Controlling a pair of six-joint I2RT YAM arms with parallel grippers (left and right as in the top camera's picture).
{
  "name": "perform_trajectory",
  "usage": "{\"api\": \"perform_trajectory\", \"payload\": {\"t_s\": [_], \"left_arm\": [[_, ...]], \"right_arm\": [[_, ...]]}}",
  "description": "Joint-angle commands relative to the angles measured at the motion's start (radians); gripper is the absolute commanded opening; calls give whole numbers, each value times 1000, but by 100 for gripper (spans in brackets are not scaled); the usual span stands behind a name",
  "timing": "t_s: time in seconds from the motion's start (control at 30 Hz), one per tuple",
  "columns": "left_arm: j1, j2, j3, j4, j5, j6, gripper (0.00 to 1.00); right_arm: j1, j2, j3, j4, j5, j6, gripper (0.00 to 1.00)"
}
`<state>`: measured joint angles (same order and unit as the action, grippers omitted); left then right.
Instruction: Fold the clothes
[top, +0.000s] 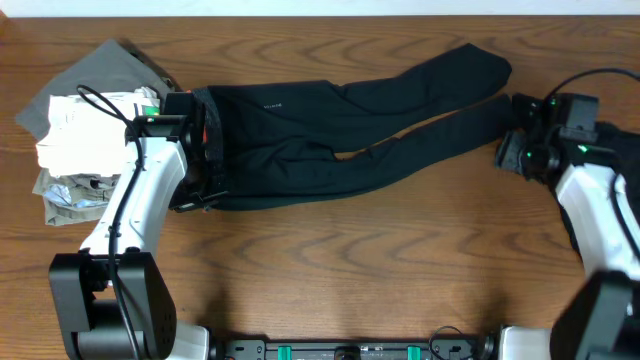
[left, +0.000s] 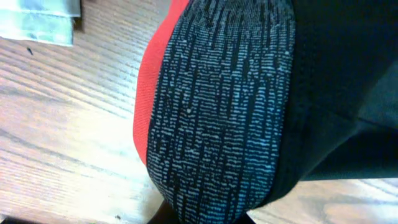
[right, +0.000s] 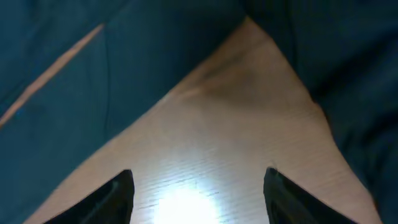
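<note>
Black pants (top: 340, 130) lie flat across the table, waistband at the left and both legs reaching right. My left gripper (top: 203, 150) is at the waistband. In the left wrist view the ribbed waistband (left: 224, 112), with its red inner lining (left: 149, 106), fills the frame and runs down between my fingers, so I am shut on it. My right gripper (top: 512, 150) is at the leg ends. In the right wrist view its fingers (right: 199, 196) are spread wide over bare wood, with dark pant fabric (right: 81, 93) on both sides ahead.
A pile of folded clothes (top: 90, 125), grey and white, sits at the far left beside my left arm. Bare wooden table (top: 380, 260) stretches in front of the pants.
</note>
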<state>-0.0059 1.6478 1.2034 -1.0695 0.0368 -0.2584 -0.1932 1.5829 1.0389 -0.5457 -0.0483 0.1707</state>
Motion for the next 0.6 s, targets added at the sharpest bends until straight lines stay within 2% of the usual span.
{"api": "perform_trajectory", "payload": {"t_s": [0.0, 0.07, 0.3, 0.47, 0.57], "left_arm": [[0, 0, -5, 2, -23, -6, 6], [0, 0, -5, 5, -23, -6, 7], [0, 0, -5, 19, -23, -6, 6], [0, 0, -5, 24, -23, -6, 6], [0, 0, -5, 24, -23, -6, 6]], "right_arm": [[-12, 95, 7, 37, 28, -11, 65], [-21, 149, 7, 38, 55, -10, 61], [-106, 276, 7, 80, 156, -7, 38], [-182, 303, 7, 175, 163, -42, 37], [-229, 304, 7, 226, 233, -62, 38]]}}
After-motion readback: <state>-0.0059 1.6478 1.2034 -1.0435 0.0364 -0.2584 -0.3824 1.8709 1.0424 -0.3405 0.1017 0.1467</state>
